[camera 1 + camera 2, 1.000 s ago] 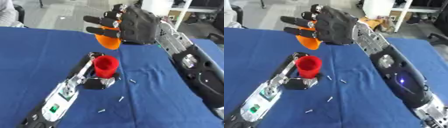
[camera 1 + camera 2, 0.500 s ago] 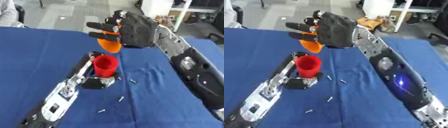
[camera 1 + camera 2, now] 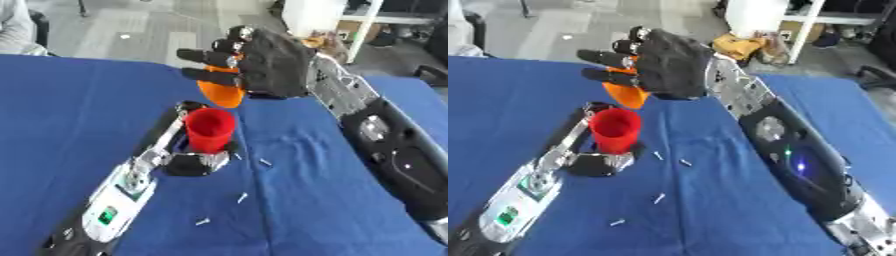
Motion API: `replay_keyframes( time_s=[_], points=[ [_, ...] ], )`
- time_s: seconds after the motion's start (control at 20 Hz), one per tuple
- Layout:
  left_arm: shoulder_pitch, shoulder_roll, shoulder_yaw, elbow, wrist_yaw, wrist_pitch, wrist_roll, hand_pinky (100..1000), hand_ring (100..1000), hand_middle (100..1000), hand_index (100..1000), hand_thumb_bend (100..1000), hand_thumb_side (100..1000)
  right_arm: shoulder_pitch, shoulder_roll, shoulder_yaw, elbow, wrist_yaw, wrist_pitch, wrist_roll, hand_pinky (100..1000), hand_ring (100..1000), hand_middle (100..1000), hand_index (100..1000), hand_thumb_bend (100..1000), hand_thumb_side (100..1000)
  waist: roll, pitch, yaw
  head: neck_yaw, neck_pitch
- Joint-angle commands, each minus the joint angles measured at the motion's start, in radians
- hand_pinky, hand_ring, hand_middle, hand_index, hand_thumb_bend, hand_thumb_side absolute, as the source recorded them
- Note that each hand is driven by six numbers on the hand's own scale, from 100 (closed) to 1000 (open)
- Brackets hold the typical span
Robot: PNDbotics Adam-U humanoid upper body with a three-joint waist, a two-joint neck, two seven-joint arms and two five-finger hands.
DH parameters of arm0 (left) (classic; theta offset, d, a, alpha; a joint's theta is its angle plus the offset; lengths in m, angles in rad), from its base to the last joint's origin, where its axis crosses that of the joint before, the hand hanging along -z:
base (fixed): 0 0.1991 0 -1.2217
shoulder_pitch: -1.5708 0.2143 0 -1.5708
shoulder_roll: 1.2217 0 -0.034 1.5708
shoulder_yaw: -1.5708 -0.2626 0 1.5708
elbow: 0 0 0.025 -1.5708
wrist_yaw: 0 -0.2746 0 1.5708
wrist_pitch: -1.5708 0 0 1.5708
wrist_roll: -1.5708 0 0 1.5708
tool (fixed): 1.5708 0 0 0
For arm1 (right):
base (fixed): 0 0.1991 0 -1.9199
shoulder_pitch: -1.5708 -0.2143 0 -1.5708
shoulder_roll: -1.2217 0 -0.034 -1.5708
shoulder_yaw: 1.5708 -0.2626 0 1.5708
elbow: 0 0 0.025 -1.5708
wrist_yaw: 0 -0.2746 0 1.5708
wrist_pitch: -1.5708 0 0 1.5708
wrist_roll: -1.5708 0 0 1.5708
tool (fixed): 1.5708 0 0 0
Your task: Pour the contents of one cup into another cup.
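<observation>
An orange cup (image 3: 219,93) is grasped in the curled fingers of the right hand (image 3: 267,65) and held just above and behind the upright red cup (image 3: 209,129), itself gripped by the left hand (image 3: 194,159) above the blue table (image 3: 332,200), where small pale pieces (image 3: 242,198) are scattered; no writing can be read.

my right hand (image 3: 271,65): black, bulky back, silver-knuckled fingers. right forearm black with silver plates, round joint caps, small lit dots. left hand (image 3: 194,162): black and silver; forearm carries a green mark.
</observation>
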Motion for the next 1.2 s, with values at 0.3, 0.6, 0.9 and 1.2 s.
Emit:
replay_keyframes(
  time_s=[0.3, 0.6, 0.9, 1.2],
  points=[
    [-0.017, -0.002, 0.006, -0.015, -0.004, -0.006, -0.005, 100, 264, 337, 627, 100, 338, -0.045, -0.062, -0.042, -0.079, -0.062, -0.070, -0.128, 568, 325, 889, 913, 100, 100, 0.003, -0.017, -0.004, 0.003, -0.011],
    [-0.018, 0.000, 0.009, -0.013, -0.005, -0.008, -0.005, 100, 266, 338, 628, 100, 337, -0.042, -0.039, 0.002, -0.047, -0.014, -0.111, -0.105, 542, 316, 895, 909, 100, 100, 0.001, -0.017, -0.003, 0.001, -0.008],
    [-0.017, -0.003, 0.023, -0.007, -0.005, -0.007, 0.003, 100, 267, 339, 630, 100, 344, -0.020, -0.010, 0.014, -0.003, 0.049, -0.139, -0.135, 533, 310, 882, 902, 100, 100, 0.000, -0.015, -0.009, 0.004, -0.013],
    [-0.015, -0.004, 0.021, -0.008, -0.006, -0.008, -0.001, 100, 268, 339, 631, 100, 341, -0.019, -0.006, 0.012, 0.012, 0.064, -0.139, -0.150, 530, 310, 881, 902, 100, 100, 0.003, -0.016, -0.007, 0.003, -0.011]
  ],
)
